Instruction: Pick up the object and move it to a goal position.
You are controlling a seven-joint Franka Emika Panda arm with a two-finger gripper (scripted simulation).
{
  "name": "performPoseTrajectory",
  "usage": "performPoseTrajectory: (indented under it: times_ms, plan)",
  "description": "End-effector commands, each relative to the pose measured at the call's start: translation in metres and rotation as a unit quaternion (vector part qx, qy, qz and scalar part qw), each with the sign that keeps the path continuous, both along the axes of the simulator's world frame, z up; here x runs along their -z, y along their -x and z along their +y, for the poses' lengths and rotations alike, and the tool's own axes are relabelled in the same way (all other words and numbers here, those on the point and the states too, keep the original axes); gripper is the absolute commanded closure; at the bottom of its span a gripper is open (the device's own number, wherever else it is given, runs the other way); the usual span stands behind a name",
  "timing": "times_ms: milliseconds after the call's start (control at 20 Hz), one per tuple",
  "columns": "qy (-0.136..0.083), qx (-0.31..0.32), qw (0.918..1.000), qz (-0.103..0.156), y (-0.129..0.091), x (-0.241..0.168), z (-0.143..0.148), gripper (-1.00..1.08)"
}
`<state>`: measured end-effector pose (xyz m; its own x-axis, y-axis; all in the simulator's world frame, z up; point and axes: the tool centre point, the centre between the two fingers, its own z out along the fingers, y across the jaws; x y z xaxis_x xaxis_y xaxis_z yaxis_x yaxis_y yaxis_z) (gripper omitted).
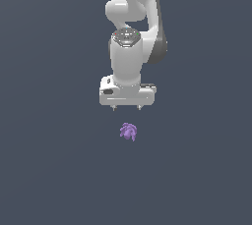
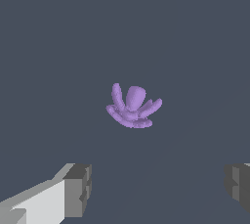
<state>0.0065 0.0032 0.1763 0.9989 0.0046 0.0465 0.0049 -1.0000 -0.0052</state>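
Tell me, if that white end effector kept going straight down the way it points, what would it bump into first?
Probably the small purple lobed object, which lies apart below the open end effector. The wrist view shows it ahead between the fingers, though depth is hard to judge.

The arm was glossy white with rounded, tube-like segments and a dark grey band along one side. A dark round cap with small markings topped its wrist, above a boxy white gripper with grey fingertips.
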Motion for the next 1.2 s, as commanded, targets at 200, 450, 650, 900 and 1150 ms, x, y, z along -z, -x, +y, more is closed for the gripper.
performPoseTrajectory:
  times_ms: [200,450,650,900,1150]
  plan:
    - [0.003,-0.006,1.0000,-0.004,-0.0018,-0.0026,-0.0007,-0.92]
    - [0.010,-0.021,0.9997,-0.012,-0.0060,-0.0088,-0.0021,-0.92]
    - [0.010,-0.021,0.9997,-0.012,-0.0059,-0.0087,-0.0021,-0.92]
    - [0.010,-0.029,0.9995,-0.012,-0.0065,-0.0077,-0.0020,-0.92]
    - [0.012,-0.054,0.9984,-0.010,-0.0082,-0.0041,-0.0015,-0.92]
